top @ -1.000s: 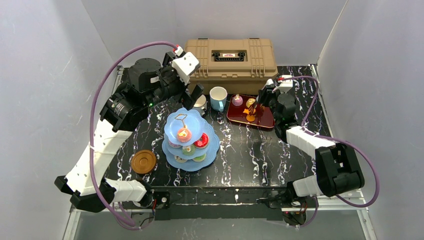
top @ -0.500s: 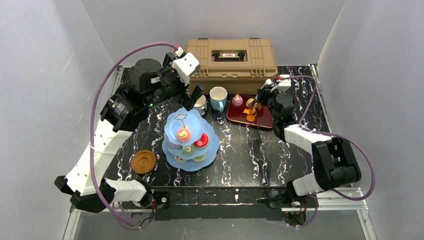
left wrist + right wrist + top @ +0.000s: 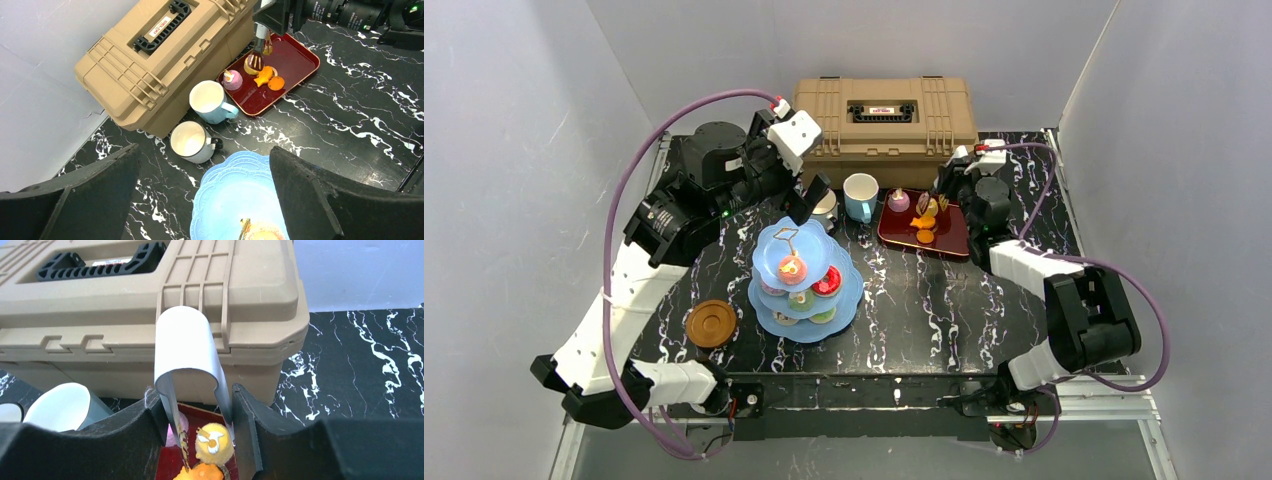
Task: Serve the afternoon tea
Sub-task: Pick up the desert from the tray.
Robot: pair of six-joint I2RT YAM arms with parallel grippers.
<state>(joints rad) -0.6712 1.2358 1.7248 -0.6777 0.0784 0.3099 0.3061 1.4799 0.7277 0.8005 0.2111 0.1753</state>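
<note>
– Left claw (image 3: 812,200), how does it stand?
– Its fingers (image 3: 75,200) are spread as wide as they go and hold nothing. It hangs in the air by the white mug (image 3: 191,142), just behind the cake stand (image 3: 772,250).
– And the right claw (image 3: 196,412)?
– It is closed part way and grips the metal tongs (image 3: 182,340) by both arms, above the red tray (image 3: 949,240). A yellow toy cake (image 3: 215,442) sits between the tong tips; if it is squeezed I cannot tell.
– Now the tea things, from the near side.
– Nearest, on the left of the desk (image 3: 924,310), lies one brown saucer (image 3: 711,323). Behind it, in the middle, stands the blue cake stand with three tiers and a gold wire handle (image 3: 786,238) on top; small donuts (image 3: 827,282) lie on each tier. Further back stand the white mug and the blue mug (image 3: 859,196), side by side, both upright. Right of them is the tray with a pink cake (image 3: 231,79), the yellow cake (image 3: 254,63) and two orange pieces (image 3: 264,76). At the far edge is the tan toolbox (image 3: 884,120), shut.
</note>
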